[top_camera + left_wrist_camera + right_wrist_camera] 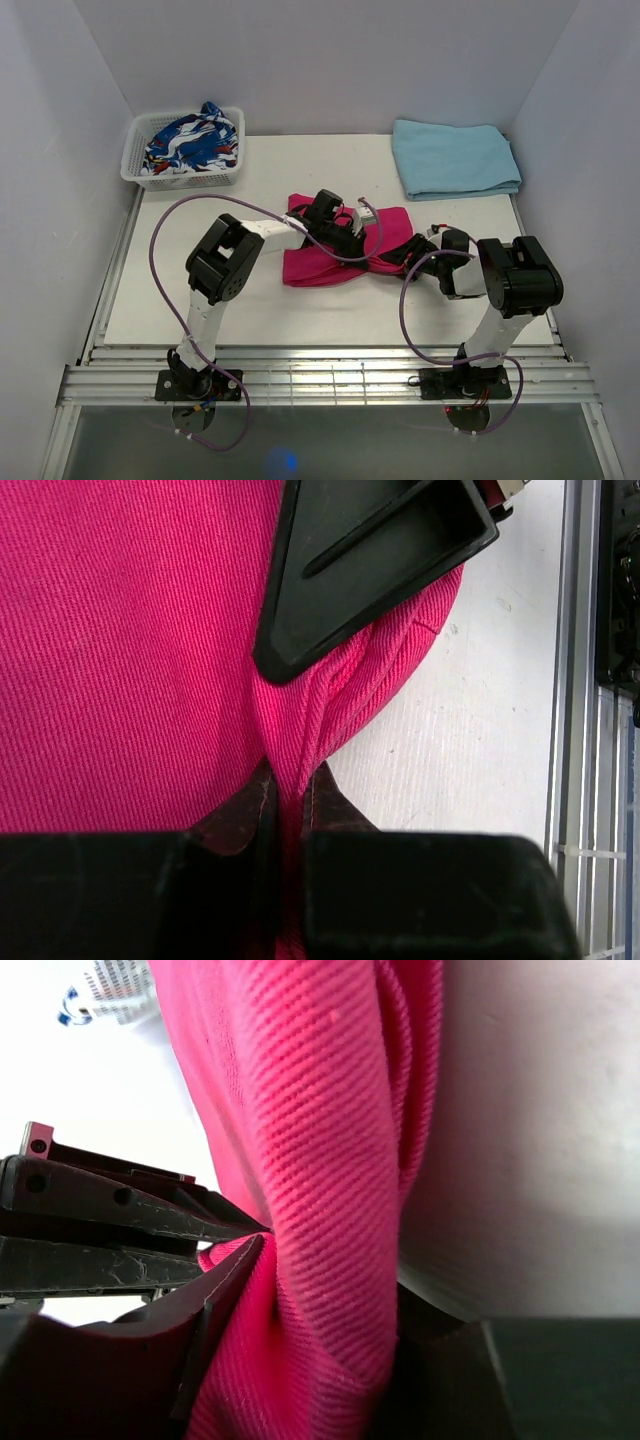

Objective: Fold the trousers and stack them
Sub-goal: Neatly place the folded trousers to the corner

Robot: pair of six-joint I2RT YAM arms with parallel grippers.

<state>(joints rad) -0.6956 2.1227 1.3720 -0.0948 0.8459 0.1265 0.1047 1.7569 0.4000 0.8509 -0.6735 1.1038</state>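
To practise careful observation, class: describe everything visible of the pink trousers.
The trousers are plain magenta, of ribbed, woven-looking cloth, lying partly folded and rumpled on the white table. The left pincer pinches a raised fold near one rounded edge; the right pincer grips another bunched fold.

Top view: high, behind the arm bases [197, 385], looking down over the whole surface [300, 315]. Both wrist views: very close on the trousers [120, 660] mid-surface, which the top view also shows.

One trousers [320, 268], one basket [186, 181], one garment [190, 141], one cloth [455, 158].
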